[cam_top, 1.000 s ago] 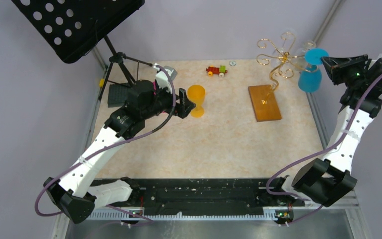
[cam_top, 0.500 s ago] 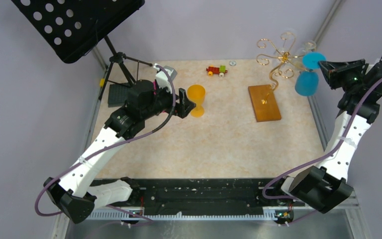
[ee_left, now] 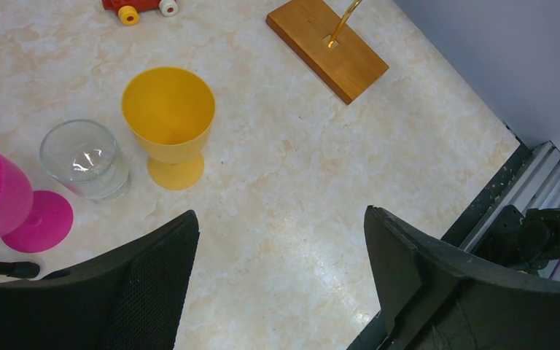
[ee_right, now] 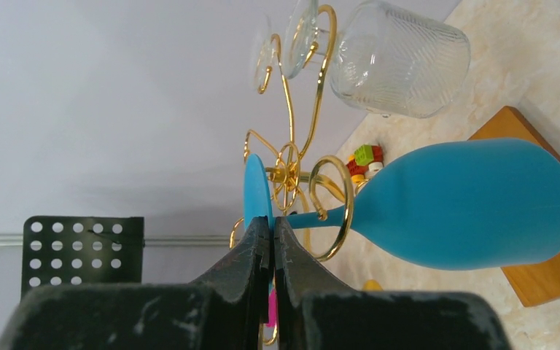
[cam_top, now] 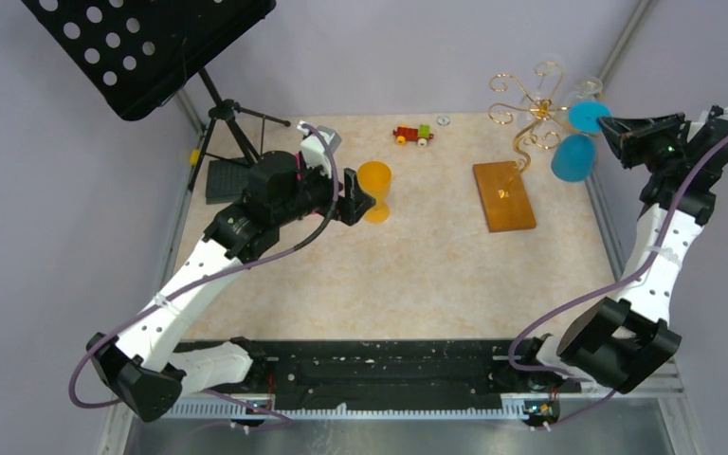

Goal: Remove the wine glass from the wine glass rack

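the right gripper (cam_top: pixel 605 127) reaches in at the far right corner of the table (cam_top: pixel 417 275), its two fingers pressed almost together on the thin edge of the round foot (ee_right: pixel 257 193) of the blue wine glass (ee_right: pixel 467 204), with only that disc between them; from the fingertips the stem runs straight outward and crosses a round gold loop (ee_right: pixel 332 208) of the wine glass rack (cam_top: pixel 529 104), though whether the stem is threaded through that loop or merely lies across it cannot be told; the blue bowl swells out beyond the loop, away from the gripper, above the near end of the rack's wooden base (cam_top: pixel 504 194); seen from above, the foot sits just beside the gripper tip among the curled gold arms and the bowl hangs lower and toward the table's middle; a clear ribbed glass (ee_right: pixel 401 58) hangs on the rack just beside the blue one; across the table the left gripper (cam_top: pixel 353 197) has its fingers spread wide with nothing between them, close to a yellow goblet (ee_left: pixel 168 117) that stands upright beside a clear tumbler (ee_left: pixel 85 159) and a pink goblet (ee_left: pixel 0 204); a small toy train (cam_top: pixel 413 134) lies near the far edge, and a black music stand (cam_top: pixel 152 47) rises at the far left
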Motion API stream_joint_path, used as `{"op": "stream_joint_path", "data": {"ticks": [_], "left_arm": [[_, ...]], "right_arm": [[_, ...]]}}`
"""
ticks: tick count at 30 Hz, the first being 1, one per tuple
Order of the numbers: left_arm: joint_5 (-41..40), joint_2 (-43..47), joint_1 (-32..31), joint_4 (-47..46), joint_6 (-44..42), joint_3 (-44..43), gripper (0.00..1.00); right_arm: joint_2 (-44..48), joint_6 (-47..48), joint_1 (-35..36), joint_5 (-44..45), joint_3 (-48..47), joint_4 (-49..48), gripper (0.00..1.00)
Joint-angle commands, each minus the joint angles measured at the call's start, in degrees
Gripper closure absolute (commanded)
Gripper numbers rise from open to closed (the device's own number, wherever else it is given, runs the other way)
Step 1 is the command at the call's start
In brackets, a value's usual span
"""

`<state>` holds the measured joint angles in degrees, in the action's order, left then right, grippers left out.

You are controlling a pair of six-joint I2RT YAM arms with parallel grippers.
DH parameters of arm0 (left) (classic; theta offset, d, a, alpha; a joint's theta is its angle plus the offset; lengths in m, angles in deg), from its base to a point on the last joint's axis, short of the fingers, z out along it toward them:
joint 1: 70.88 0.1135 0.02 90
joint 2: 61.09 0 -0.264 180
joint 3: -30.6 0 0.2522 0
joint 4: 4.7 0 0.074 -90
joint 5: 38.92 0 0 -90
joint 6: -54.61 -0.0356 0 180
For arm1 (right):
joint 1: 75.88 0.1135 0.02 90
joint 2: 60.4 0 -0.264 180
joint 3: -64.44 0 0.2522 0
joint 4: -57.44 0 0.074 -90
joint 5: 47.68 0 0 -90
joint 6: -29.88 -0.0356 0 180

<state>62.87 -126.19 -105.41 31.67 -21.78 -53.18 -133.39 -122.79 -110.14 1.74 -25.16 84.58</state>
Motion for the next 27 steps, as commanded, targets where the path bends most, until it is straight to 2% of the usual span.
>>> {"op": "stream_joint_path", "data": {"ticks": [1, 9, 14, 27], "left_arm": [[0.68, -0.30, 0.16, -2.82, 0.11, -0.22, 0.13], [0.49, -0.30, 0.24, -2.50, 0.02, -0.48, 0.13], [-0.18, 0.22, 0.16, -2.13, -0.16, -0.13, 0.13], [-0.17, 0.09, 0.21, -1.46, -0.68, -0.31, 0.12]], "right_arm": [[-3.15, -0.76, 1.22, -1.67, -4.28, -3.56, 1.00], [-7.85, -0.91, 4.77, 1.03, -7.59, -4.83, 1.00], [-8.33, 3.82, 6.30, 8.04, -12.10, -2.15, 1.00], [-9.63, 2.16, 6.30, 17.78, -13.84, -2.15, 1.00]]}}
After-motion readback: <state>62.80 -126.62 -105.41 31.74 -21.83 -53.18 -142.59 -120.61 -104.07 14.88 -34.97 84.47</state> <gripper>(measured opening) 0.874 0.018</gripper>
